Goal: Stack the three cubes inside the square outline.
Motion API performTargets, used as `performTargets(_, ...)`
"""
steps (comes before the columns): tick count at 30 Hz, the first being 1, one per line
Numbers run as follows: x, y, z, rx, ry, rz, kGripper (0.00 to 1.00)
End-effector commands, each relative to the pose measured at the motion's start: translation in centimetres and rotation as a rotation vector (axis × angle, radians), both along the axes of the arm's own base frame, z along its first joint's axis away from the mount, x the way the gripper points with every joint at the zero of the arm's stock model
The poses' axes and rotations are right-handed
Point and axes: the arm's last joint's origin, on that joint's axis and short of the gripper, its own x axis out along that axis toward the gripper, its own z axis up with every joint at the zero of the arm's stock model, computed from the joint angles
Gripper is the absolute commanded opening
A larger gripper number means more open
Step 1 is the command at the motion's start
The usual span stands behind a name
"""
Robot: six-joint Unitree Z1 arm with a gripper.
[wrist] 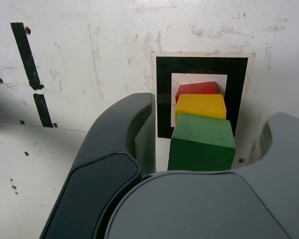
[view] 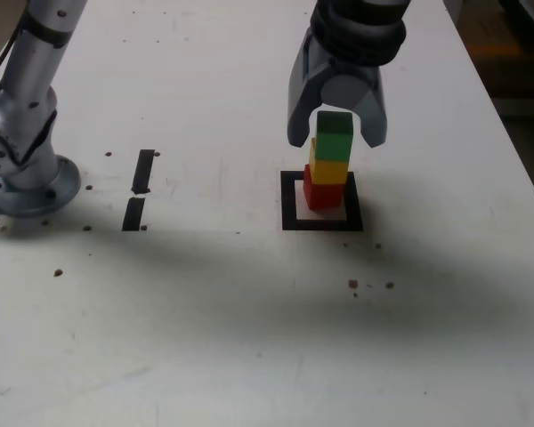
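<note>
Gripper (view: 337, 135) agape astride green cube (view: 335, 135)

The arm's base (view: 22, 178) is seen standing on the surface (view: 249, 338), well apart from the square outline (view: 289, 200), at the exterior view's left. The pincer (view: 338, 138) is held pointing down above that outline. Its two jaws are spread apart, one on each side of the green cube (view: 335, 135), with gaps visible in the wrist view.
</note>
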Motion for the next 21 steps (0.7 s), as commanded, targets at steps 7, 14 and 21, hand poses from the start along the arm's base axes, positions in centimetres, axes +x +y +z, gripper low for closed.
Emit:
performTargets(7,-2.5,0.3,3.4,-0.011,-0.056,-0.008,1.00)
performTargets(14,-10.9,1.2,8.0,-0.070,-0.119,-0.032,1.00)
performTargets(21,-16.7,2.0,5.8,-0.053,-0.015,-0.044,1.00)
